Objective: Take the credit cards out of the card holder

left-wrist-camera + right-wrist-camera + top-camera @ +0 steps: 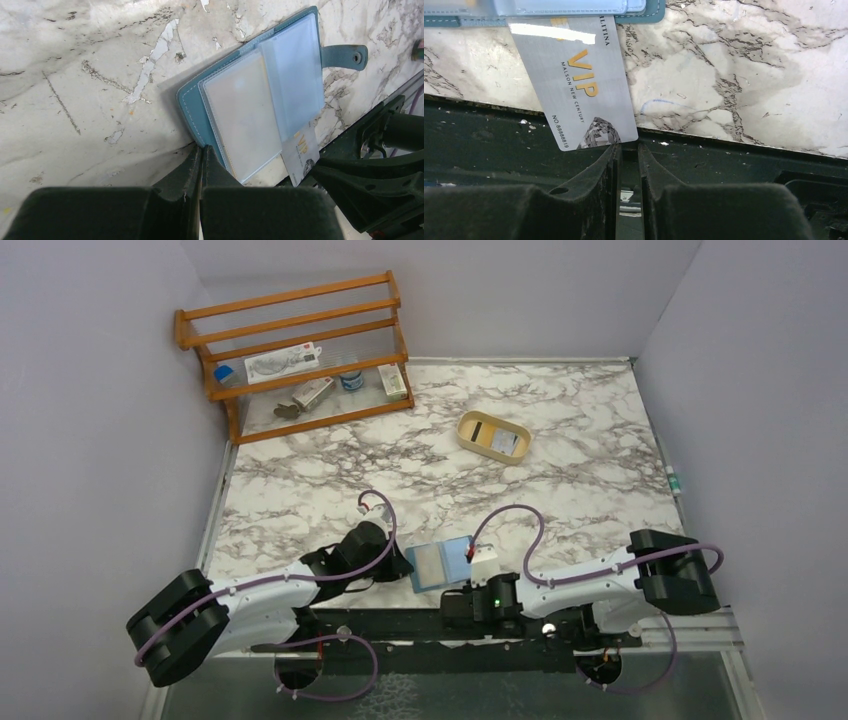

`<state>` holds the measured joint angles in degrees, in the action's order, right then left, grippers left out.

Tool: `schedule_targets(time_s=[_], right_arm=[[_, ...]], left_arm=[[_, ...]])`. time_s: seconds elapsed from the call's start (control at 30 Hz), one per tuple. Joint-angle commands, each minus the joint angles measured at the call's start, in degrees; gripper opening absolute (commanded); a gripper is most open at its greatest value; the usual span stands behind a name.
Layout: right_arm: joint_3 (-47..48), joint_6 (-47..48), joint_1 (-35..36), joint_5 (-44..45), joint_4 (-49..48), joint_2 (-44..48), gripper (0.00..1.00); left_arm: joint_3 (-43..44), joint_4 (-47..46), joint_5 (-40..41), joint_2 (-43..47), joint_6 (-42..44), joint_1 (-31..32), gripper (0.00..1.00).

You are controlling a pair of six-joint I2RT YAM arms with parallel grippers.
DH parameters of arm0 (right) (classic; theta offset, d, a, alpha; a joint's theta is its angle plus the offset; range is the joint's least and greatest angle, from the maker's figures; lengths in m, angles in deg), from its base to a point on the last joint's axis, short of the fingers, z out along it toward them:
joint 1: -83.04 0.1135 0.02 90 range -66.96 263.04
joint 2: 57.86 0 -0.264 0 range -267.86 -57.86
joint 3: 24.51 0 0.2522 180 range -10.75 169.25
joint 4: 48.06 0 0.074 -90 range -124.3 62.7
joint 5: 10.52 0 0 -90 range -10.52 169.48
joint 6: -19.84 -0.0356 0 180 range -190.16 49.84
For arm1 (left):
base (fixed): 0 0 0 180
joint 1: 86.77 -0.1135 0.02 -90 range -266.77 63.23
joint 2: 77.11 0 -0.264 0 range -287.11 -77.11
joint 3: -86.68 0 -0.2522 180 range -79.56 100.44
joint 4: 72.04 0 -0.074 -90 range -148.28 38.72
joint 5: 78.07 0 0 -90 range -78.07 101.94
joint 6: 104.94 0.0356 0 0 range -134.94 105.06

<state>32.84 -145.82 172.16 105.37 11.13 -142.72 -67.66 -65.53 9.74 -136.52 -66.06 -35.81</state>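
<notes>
- Top view: the card holder (440, 563) lies open on the bench (560, 500) at 6 o'clock, close to the near edge. The left gripper (400, 565) is at its 9 o'clock side and the right gripper (468, 583) at its 5 o'clock corner. A tan tray (493, 434) sits well apart toward 1 o'clock, and a wooden rack (300, 355) stands at 11 o'clock.
- Left wrist view: the holder shows its clear sleeves (245, 115). The left jaws are narrow, almost together, with their tips touching the middle of the holder's left short edge. I cannot tell whether they pinch the cover or only press on it. One credit card (302, 152) sticks out of a sleeve toward 5 o'clock.
- Right wrist view: the silvery card, marked VIP, is almost all the way out, its free end past the bench edge. The right jaws stand at a narrow gap with nothing between them. The card's lower corner lies just beside one fingertip at 12 o'clock.
- Step in hand, as I judge it: drawing out the first card.
- The next move likely calls for the right jaws to close on the free end and pull straight along the sleeve. The left gripper would need to keep the holder from sliding.
</notes>
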Motion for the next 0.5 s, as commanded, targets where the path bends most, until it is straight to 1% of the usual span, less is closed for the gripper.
schedule_targets(time_s=[0.0, 0.23, 0.47], right_arm=[[-1.58, -0.66, -2.57, 5.59, -1.87, -2.12, 0.23], [-1.09, 0.07, -4.06, 6.79, -3.64, -3.32, 0.23], [-2.22, -1.54, -5.92, 9.09, -3.20, -0.04, 0.22]], left_arm=[[0.80, 2.21, -1.73, -1.04, 1.54, -0.16, 0.00], [0.78, 2.35, -2.25, -0.84, 1.72, -0.16, 0.00], [0.01, 1.06, -3.52, -1.58, 1.51, -0.16, 0.00]])
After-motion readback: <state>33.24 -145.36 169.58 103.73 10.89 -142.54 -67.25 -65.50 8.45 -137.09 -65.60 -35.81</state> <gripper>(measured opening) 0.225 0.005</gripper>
